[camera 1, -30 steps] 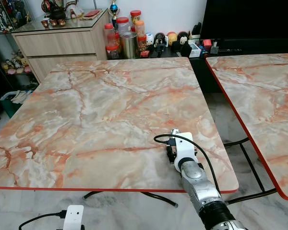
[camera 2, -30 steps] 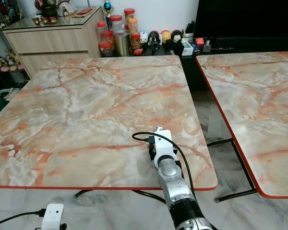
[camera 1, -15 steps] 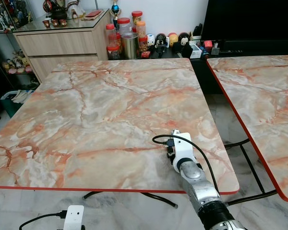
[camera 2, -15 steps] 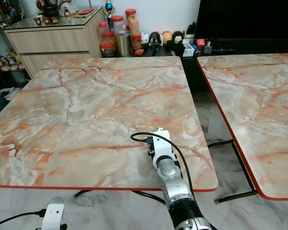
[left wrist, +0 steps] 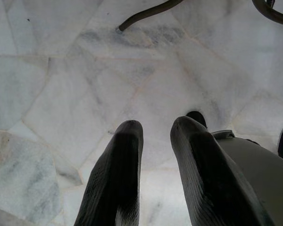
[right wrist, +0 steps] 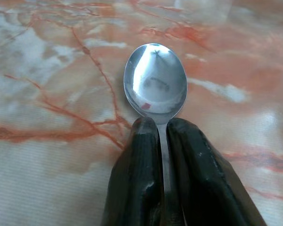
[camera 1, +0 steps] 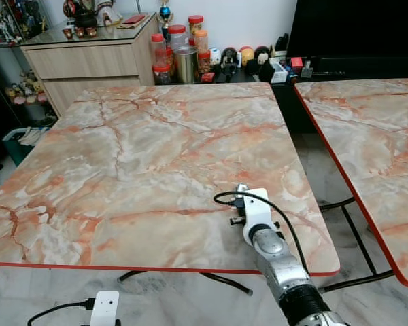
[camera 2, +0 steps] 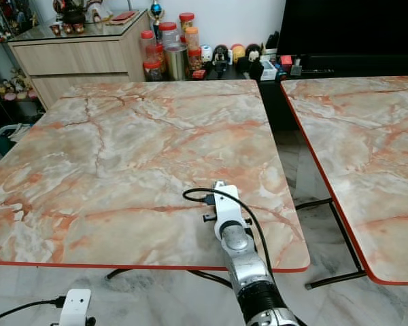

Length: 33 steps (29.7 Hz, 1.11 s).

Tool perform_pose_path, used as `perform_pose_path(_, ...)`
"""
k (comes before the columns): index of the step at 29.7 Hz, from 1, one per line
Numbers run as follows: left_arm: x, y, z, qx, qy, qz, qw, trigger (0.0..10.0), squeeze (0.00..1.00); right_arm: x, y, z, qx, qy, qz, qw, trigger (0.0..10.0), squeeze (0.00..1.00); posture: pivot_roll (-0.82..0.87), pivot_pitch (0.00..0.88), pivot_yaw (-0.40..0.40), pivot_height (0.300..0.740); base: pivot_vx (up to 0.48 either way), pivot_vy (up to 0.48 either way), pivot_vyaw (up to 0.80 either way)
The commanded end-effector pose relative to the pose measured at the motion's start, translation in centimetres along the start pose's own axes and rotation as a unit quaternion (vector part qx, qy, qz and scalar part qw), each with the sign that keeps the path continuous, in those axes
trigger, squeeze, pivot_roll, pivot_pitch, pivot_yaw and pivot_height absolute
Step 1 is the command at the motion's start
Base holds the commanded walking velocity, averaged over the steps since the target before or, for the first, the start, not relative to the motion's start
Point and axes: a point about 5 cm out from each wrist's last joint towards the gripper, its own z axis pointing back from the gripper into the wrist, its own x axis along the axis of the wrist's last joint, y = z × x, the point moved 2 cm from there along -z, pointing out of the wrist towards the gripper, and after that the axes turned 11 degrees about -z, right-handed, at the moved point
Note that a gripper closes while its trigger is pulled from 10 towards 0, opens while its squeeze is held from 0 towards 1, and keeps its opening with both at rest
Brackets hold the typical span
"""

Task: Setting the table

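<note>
My right gripper (right wrist: 161, 123) is shut on the handle of a shiny metal spoon (right wrist: 154, 77). The spoon's bowl sticks out past the fingertips, just above the orange-veined marble table (camera 1: 143, 136). In the head views the right arm (camera 1: 275, 261) reaches over the table's near edge, right of centre. Its white wrist mount (camera 1: 255, 210) covers the fingers and most of the spoon. My left gripper (left wrist: 155, 127) hangs idle below the table over the pale tiled floor, with its two fingers apart and nothing between them.
A second marble table (camera 1: 374, 136) stands to the right, across a narrow strip of floor (camera 1: 319, 170). Behind the table are a wooden cabinet (camera 1: 88, 61), several jars (camera 1: 183, 51), small figurines (camera 1: 248, 58) and a black screen (camera 1: 360, 27). Curved table legs (left wrist: 146, 14) cross the floor.
The right wrist has shifted slightly left over the table's near edge, still holding the spoon. The head view has drifted a little.
</note>
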Motion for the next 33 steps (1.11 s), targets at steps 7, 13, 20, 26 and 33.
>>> perform_pose_path(7, -0.2, 0.5, 0.0, 0.000, 0.008, -0.007, 1.000, 10.0, 0.00, -1.5, 0.0, -0.1, 0.003, 0.034, 0.000, 0.999, 0.0, 0.00, -0.03, 0.000, 0.063, 0.740, 0.000, 0.000, 0.00)
perform_pose_path(13, -0.2, 0.4, 0.0, -0.003, 0.009, -0.009, 1.000, 10.0, 0.00, -1.0, 0.2, -0.1, 0.012, 0.020, -0.002, 1.000, 0.0, 0.00, -0.04, 0.000, 0.061, 0.740, 0.000, 0.000, 0.00)
perform_pose_path(20, -0.2, 0.1, 0.0, -0.005, 0.010, -0.008, 1.000, 10.0, 0.00, 1.0, 0.7, 0.0, 0.024, -0.039, 0.001, 0.999, 10.0, 0.00, -0.04, 0.000, 0.058, 0.740, 0.000, 0.000, 0.00)
perform_pose_path(26, 0.4, 0.3, -0.1, 0.004, -0.003, 0.001, 1.000, 10.0, 0.00, 6.9, 1.5, 0.8, 0.050, -0.188, -0.010, 0.981, 10.0, 0.00, -0.04, 0.000, 0.051, 0.740, 0.000, 0.000, 0.00)
perform_pose_path(33, 0.6, 0.3, -0.1, 0.012, -0.002, -0.003, 1.000, 10.0, 0.00, 9.5, 1.7, 1.4, 0.062, -0.250, 0.006, 0.966, 10.0, 0.00, -0.04, 0.000, 0.049, 0.740, 0.000, 0.000, 0.00)
